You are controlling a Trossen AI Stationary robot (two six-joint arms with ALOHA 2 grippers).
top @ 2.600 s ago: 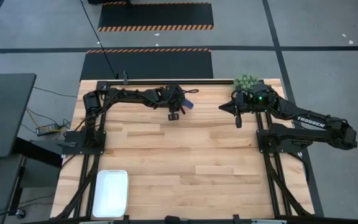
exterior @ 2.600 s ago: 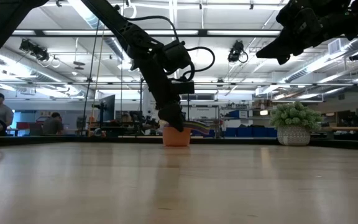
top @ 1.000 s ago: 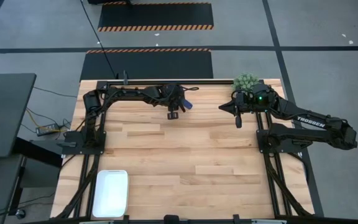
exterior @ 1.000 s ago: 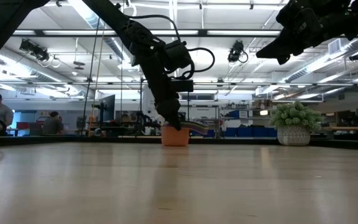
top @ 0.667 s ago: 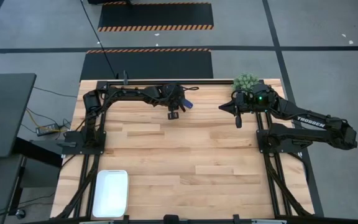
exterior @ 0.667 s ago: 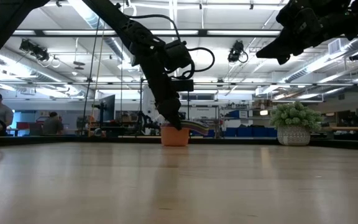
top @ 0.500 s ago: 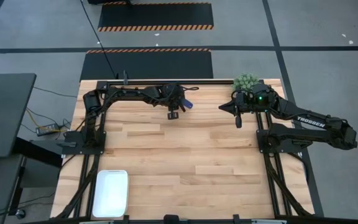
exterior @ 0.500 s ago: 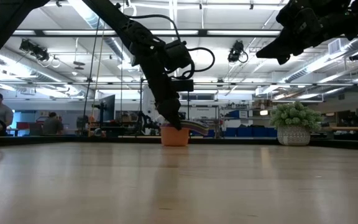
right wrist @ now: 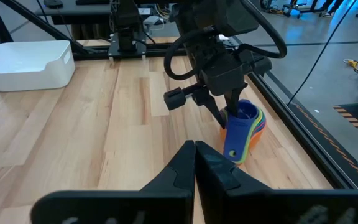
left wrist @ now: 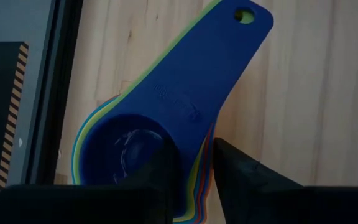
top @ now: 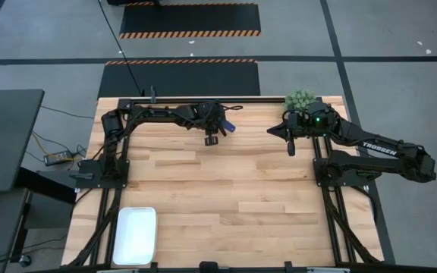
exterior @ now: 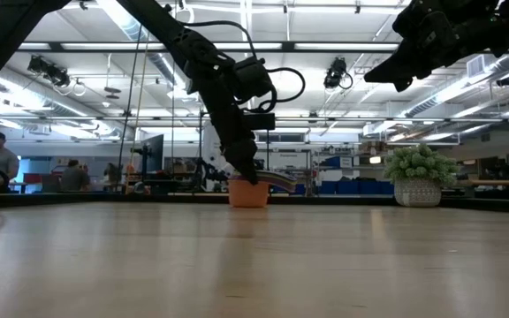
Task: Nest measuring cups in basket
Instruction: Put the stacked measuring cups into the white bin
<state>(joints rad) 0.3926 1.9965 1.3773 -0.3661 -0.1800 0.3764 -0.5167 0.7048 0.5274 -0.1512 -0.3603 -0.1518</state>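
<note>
Unmoved: left pincer (right wrist: 227, 111) astride measuring cups (right wrist: 244, 129).

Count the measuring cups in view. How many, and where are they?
1 stack; separate cups cannot be counted. The measuring cups sit nested together at the table's far edge, blue on top, green, yellow and orange edges showing beneath. The left gripper has its fingers at the stack's rim. The basket holds none.

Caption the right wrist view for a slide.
Left hand grips the rim of the stacked measuring cups; white basket waits far across the table.
</note>
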